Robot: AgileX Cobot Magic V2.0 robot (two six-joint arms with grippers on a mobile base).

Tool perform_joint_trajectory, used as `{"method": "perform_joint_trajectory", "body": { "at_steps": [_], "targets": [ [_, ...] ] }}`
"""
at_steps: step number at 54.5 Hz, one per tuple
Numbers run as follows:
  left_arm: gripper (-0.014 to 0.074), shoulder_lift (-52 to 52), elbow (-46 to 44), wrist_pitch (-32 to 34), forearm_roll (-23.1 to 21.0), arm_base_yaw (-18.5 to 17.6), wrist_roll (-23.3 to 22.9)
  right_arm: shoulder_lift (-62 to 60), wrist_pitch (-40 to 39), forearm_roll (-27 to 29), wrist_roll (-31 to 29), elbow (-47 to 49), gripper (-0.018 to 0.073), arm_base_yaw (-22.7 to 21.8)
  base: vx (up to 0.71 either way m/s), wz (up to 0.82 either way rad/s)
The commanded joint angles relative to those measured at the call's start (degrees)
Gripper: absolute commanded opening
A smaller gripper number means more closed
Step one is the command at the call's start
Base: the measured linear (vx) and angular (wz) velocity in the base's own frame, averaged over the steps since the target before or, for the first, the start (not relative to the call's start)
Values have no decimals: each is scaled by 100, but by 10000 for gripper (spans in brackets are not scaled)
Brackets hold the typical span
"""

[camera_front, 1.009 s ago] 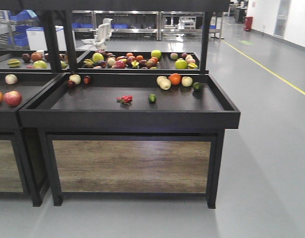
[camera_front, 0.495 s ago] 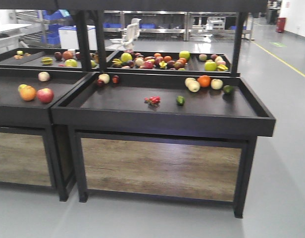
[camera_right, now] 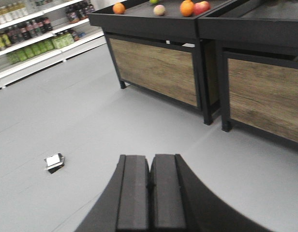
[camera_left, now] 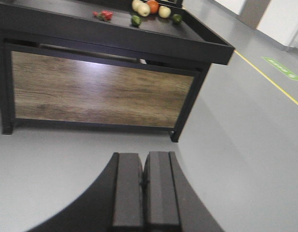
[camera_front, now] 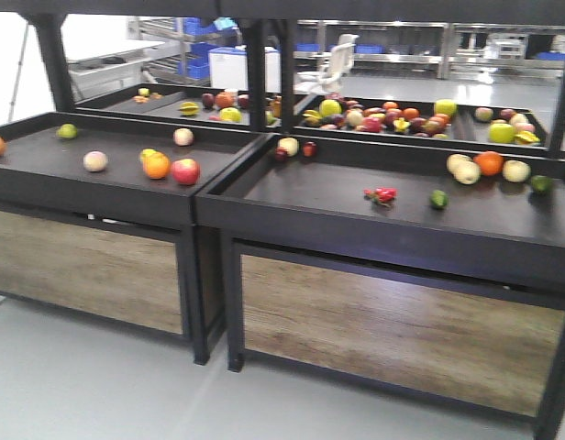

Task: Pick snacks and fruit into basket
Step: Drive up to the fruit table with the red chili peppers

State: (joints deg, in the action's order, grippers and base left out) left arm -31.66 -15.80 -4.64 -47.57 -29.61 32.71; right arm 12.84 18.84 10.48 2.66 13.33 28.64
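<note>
As I turned left, rightward across my view slid the black display surface, carrying the bunch of glossy red fruits and green oval fruit near its middle. My left gripper and right gripper were closed, empty.

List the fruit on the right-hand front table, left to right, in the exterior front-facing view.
dark red fruit, whitish apple, dark red fruit, bunch of red fruits, green oval fruit, pair of pale yellow apples, orange, single pale yellow apple, dark green fruit
</note>
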Motion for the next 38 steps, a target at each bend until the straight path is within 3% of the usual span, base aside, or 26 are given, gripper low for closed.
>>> {"method": "perform_joint_trajectory", "body": {
  "at_steps": [1, 18, 38],
  "targets": [
    [2, 3, -151, 328, -62, -2, -38, 45, -456, -14, -45, 178, -8, -28, 13, 38],
    [2, 3, -151, 328, -62, -2, -38, 45, -456, -14, -45, 178, -8, -28, 15, 30],
    [2, 3, -151, 328, -62, -2, -38, 45, -456, -14, -45, 178, -8, -28, 19, 1]
  ]
}}
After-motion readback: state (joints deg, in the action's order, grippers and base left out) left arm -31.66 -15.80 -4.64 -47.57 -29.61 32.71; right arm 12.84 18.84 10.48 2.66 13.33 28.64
